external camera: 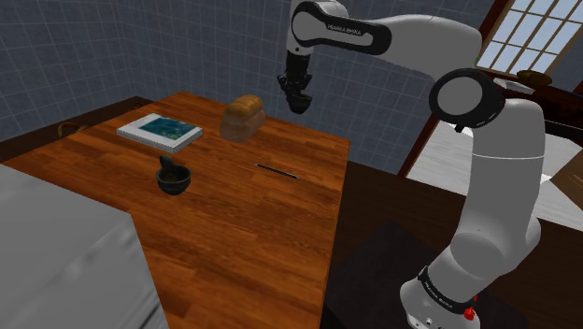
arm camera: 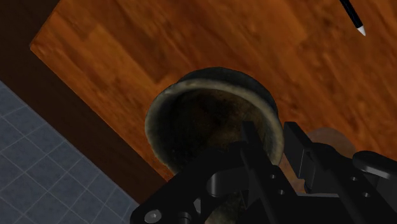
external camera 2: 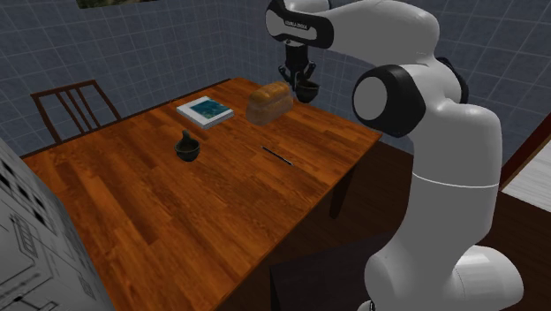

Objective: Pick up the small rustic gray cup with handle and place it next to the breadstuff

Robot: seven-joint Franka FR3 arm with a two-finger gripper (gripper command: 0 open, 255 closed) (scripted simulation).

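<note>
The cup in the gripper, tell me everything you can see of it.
The cup is small, round and dark, with a paler, rough greyish rim. It hangs in the air over the wooden table near its edge, beside the bread loaf, touched only by the jaws of the gripper, which clasp its wall. I cannot make out its handle.

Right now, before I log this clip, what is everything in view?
cup: one, dark grey, in the air beside the loaf
bread loaf: one, brown, far end of table
book: one, white with blue-green cover, at the shoulder view's left of the loaf
bowl: one, dark green, nearer than the book
pen: one, black, lying mid-table
table: one, reddish-brown wood
chair: one, dark, at the table's end
grey box: one, shoulder view's lower left
arm: one, white with dark joints
gripper: one, black, shut on the cup
</note>
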